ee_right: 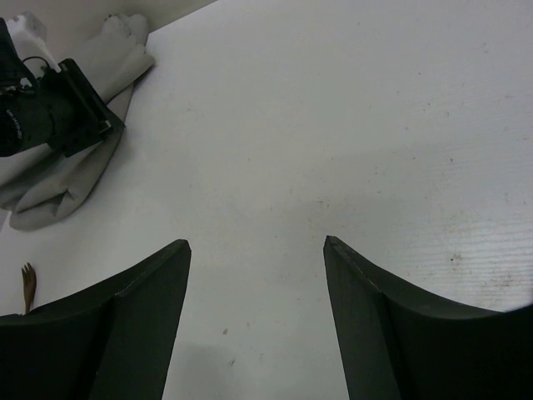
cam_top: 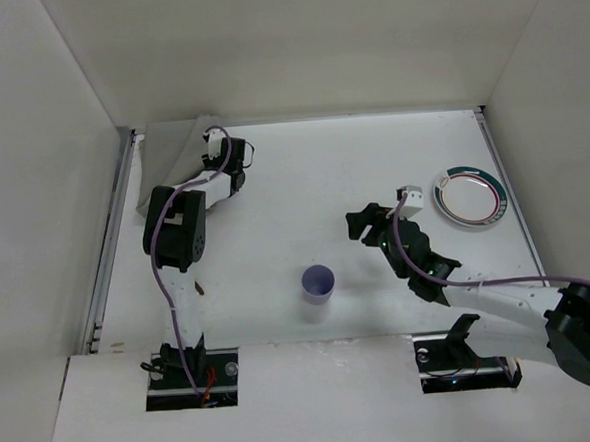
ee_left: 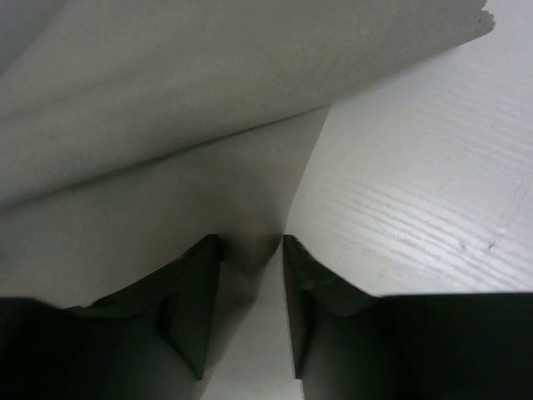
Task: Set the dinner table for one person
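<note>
Dinner table [cam_top: 302, 170], the wide matte white surface with thin rails down its sides, fills the top view and carries everything else; most of it lies bare, so the setting looks hardly begun.

Next in size is the grey cloth mat [cam_top: 176, 153], bunched in folds in the far left corner and not spread flat. That is probably why the left arm reaches out there: the mat would have to lie in front of the diner before anything goes on it. The left gripper [ee_left: 250, 242] sits low at the mat's edge, its jaws narrow with a fold of cloth between them (whether they truly pinch it or only flank it, I cannot tell from the left wrist view). More cloth overhangs above the fingers [ee_left: 196, 300].

The right gripper [ee_right: 256, 243] hangs over bare table right of the middle, jaws wide and holding nothing. My guess is that it waits clear of the left arm.

To its right, near the right rail, lies a plate [cam_top: 471, 196] with a green ring round its rim, flat and apart from the gripper.

A lilac cup [cam_top: 319, 283] stands upright near the middle of the near edge, well apart from the plate.

Smallest is a brown thing [ee_right: 27, 283] by the left arm, possibly a little fork (too small to be sure).
</note>
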